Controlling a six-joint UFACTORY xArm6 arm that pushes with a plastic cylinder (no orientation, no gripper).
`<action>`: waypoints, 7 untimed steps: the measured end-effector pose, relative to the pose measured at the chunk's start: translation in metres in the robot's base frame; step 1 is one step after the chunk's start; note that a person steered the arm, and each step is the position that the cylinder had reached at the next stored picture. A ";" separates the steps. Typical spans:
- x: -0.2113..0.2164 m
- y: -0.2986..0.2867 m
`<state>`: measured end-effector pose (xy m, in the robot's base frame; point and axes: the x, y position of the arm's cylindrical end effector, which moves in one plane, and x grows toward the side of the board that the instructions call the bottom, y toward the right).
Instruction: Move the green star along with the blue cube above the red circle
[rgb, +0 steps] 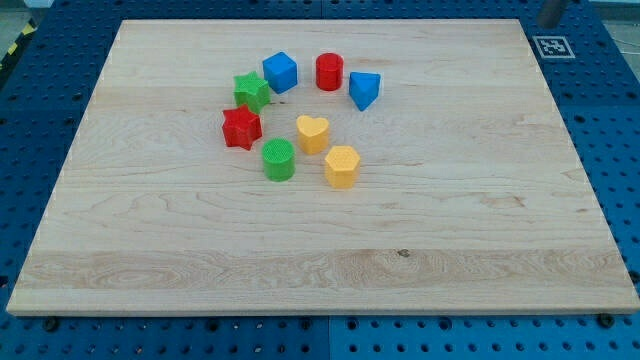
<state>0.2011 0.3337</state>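
Note:
The green star (252, 91) lies on the wooden board (450, 200) in the upper middle of the view. The blue cube (281, 72) sits just to its upper right, nearly touching it. The red circle, a short cylinder (329, 72), stands to the right of the blue cube with a small gap between them. A grey rod-like end (551, 12) shows at the view's top right corner, far from all the blocks; my tip itself cannot be made out.
A blue triangular block (364, 90) lies right of the red circle. A red star (241, 128), a green cylinder (278, 160), a yellow heart (312, 134) and a yellow hexagon (341, 166) lie below. A black-and-white marker (552, 46) sits off the board's top right corner.

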 end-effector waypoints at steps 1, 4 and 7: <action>0.000 0.000; -0.005 -0.072; 0.033 -0.270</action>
<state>0.2343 0.0634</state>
